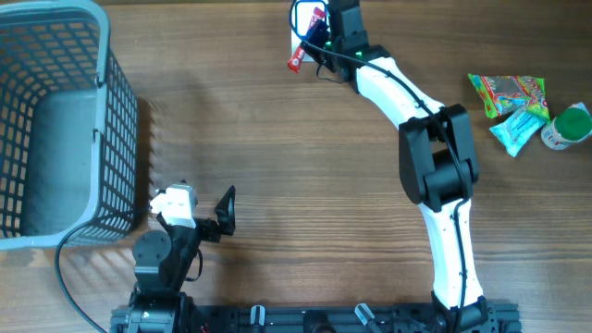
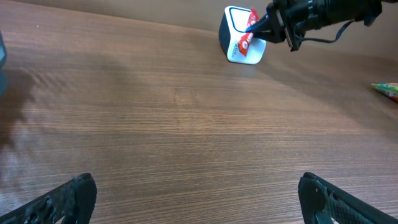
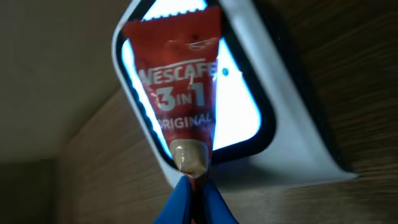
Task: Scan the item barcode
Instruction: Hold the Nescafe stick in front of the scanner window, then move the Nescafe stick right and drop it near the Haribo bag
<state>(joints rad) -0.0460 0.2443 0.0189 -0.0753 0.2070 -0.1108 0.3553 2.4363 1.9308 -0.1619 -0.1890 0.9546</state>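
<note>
A red Nescafé 3-in-1 sachet hangs pinched around its middle in my right gripper, whose blue pads are shut on it. The sachet's printed face is toward the wrist camera and its other side is against the lit window of the white barcode scanner. From overhead, the sachet and right gripper are at the table's far edge by the scanner. My left gripper stays open and empty over bare wood at the front left, and its view shows the sachet against the scanner.
A grey mesh basket fills the left side of the table. At the far right lie a colourful snack packet, a teal packet and a green-capped container.
</note>
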